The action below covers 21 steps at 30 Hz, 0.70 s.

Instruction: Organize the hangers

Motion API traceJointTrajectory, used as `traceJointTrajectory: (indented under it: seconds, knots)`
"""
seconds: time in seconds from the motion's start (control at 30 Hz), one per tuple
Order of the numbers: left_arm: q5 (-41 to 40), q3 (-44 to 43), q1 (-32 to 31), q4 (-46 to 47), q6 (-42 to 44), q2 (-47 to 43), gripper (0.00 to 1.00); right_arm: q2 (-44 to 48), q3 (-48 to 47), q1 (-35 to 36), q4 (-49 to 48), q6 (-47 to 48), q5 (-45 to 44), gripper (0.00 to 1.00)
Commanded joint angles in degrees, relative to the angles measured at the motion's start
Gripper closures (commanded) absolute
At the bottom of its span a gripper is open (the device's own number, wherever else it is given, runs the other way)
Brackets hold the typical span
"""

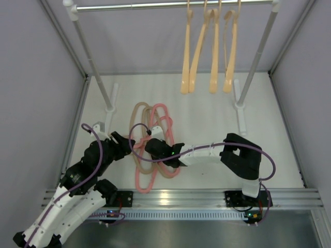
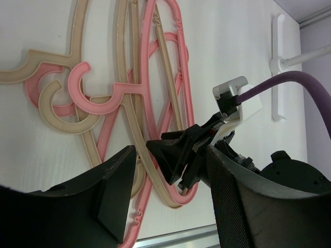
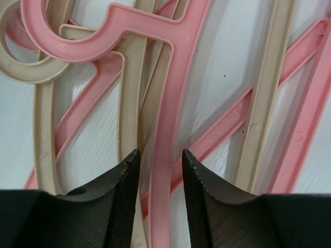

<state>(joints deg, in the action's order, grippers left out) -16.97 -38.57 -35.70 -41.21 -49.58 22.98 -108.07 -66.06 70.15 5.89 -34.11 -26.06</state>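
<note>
Two pink hangers (image 1: 163, 118) and two beige hangers (image 1: 138, 111) lie tangled flat on the white table. Four peach hangers (image 1: 214, 51) hang on the rail at the back right. My right gripper (image 1: 150, 146) is down on the pile. In the right wrist view it (image 3: 160, 153) is open, its jaws straddling one bar of a pink hanger (image 3: 170, 103) with a small gap each side, and a beige hanger (image 3: 129, 93) lies just to the left. My left gripper (image 1: 119, 139) is open at the pile's left edge and holds nothing. Its wrist view looks over the pink hanger (image 2: 180, 62) toward the right gripper (image 2: 181, 155).
The grey rail (image 1: 155, 6) spans the back on two white posts (image 1: 93, 67) (image 1: 258, 57), whose feet (image 1: 240, 111) rest on the table. Grey walls close in both sides. An aluminium rail (image 1: 181, 196) runs along the near edge. Purple cables loop over both arms.
</note>
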Motion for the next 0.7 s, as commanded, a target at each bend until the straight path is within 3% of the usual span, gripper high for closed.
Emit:
traceJointTrajectory:
  seconds: [0.0, 0.67]
  knots:
    - [0.45, 0.25, -0.07, 0.69, 0.54, -0.48, 0.39, 0.14, 0.49, -0.89, -3.69, -0.78, -0.74, 0.64]
    - [0.71, 1.30, -0.07, 0.78, 0.45, -0.75, 0.39, -3.99, -1.61, -1.77, -3.61, -0.52, 1.11, 0.64]
